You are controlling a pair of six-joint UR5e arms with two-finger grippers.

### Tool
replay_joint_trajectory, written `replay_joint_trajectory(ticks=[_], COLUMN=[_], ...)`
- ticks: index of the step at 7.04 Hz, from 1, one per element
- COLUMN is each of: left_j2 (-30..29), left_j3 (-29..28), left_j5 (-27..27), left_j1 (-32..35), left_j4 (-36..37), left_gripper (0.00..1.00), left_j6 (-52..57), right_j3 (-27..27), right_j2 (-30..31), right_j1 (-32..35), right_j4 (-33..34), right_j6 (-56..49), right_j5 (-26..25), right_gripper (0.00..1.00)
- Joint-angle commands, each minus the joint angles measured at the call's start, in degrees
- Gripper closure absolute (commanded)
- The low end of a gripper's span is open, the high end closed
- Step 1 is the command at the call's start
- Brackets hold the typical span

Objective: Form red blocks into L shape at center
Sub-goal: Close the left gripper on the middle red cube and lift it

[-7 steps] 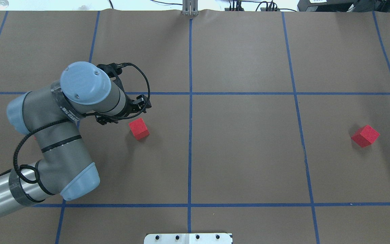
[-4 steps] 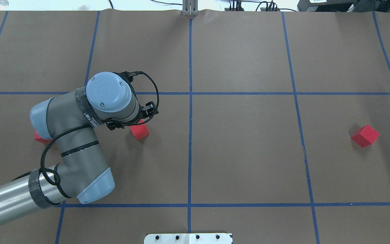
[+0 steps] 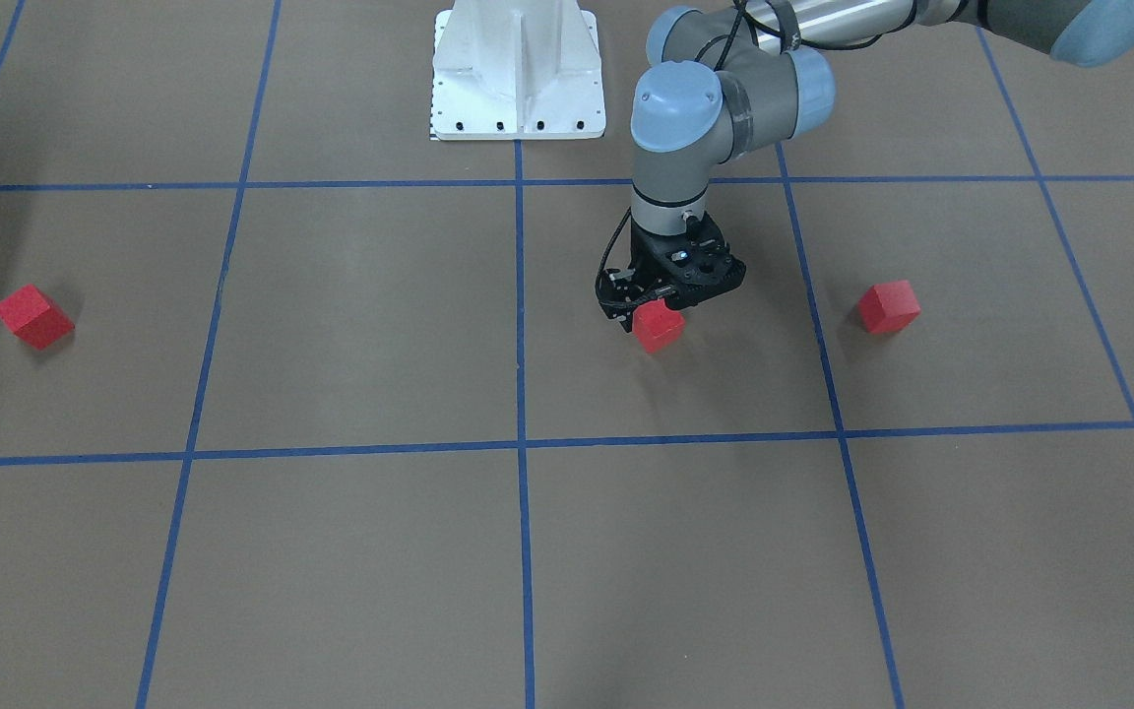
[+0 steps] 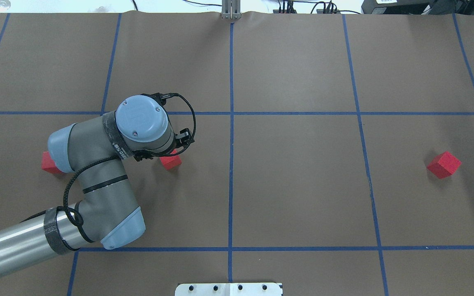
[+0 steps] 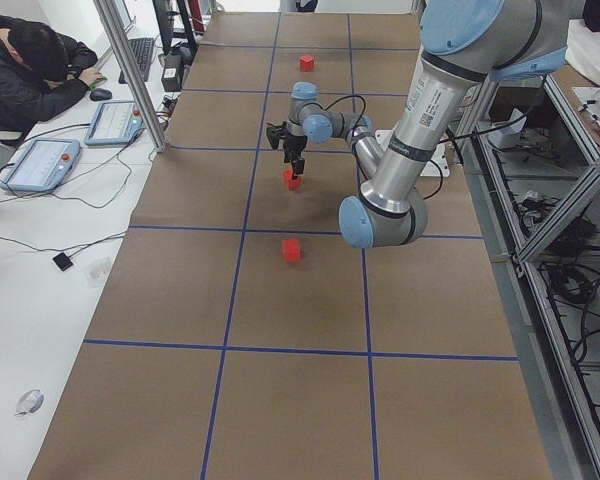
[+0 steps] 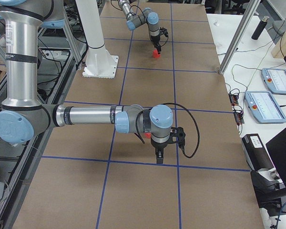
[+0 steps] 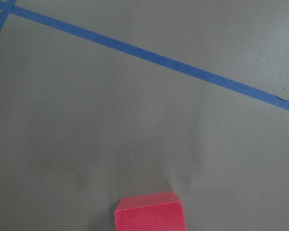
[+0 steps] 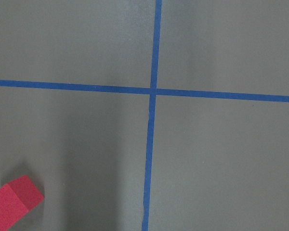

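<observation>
Three red blocks lie apart on the brown paper. One block (image 3: 660,329) (image 4: 172,161) sits left of the center line (image 4: 231,164), half covered from overhead. My left gripper (image 3: 659,303) hangs open just above it, fingers on either side, and the block (image 7: 150,214) fills the bottom edge of the left wrist view. A second block (image 4: 47,162) (image 3: 889,305) rests farther left, beside the left arm. The third (image 4: 444,164) (image 3: 32,315) (image 8: 15,201) lies far right. My right gripper (image 6: 159,153) shows only in the exterior right view, and I cannot tell its state.
The white pedestal base (image 3: 518,74) stands at the robot's side of the middle line. A person (image 5: 30,60) leans on a side desk with tablets (image 5: 40,162). A metal post (image 5: 130,70) rises at the table's far edge.
The left arm has swung right and its wrist now covers part of the near-center block. The leftmost block, earlier hidden by the arm, has come into sight.
</observation>
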State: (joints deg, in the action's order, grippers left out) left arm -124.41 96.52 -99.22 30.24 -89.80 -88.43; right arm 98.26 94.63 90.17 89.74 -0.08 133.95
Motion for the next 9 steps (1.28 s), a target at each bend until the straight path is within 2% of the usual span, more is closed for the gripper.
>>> replay_joint_trajectory(ticks=[1, 4, 6, 7, 8, 9], left_j2=[-0.21, -0.39, -0.39, -0.30, -0.39, -0.83], left_j3=[-1.42, -2.30, -2.30, -2.30, -2.30, -1.35], left_j5=[-0.01, 0.17, 0.08, 0.08, 0.08, 0.08], left_j1=[-0.09, -0.88, -0.88, -0.97, -0.97, -0.80], left_j4=[-0.11, -0.20, -0.20, -0.20, -0.29, -0.90], left_gripper=[0.00, 0.00, 0.25, 0.33, 0.50, 0.87], left_j6=[0.02, -0.07, -0.07, -0.07, -0.16, -0.33], right_j3=[-0.17, -0.17, -0.17, -0.17, -0.17, -0.17], right_j2=[0.03, 0.03, 0.03, 0.03, 0.03, -0.05], right_j1=[0.01, 0.01, -0.08, -0.08, -0.08, 0.01], right_j4=[0.00, 0.00, 0.00, 0.00, 0.00, 0.00], right_j6=[-0.01, 0.08, -0.01, -0.01, 0.08, -0.01], right_j5=[0.00, 0.00, 0.00, 0.00, 0.00, 0.00], right_gripper=[0.01, 0.01, 0.01, 0.01, 0.01, 0.01])
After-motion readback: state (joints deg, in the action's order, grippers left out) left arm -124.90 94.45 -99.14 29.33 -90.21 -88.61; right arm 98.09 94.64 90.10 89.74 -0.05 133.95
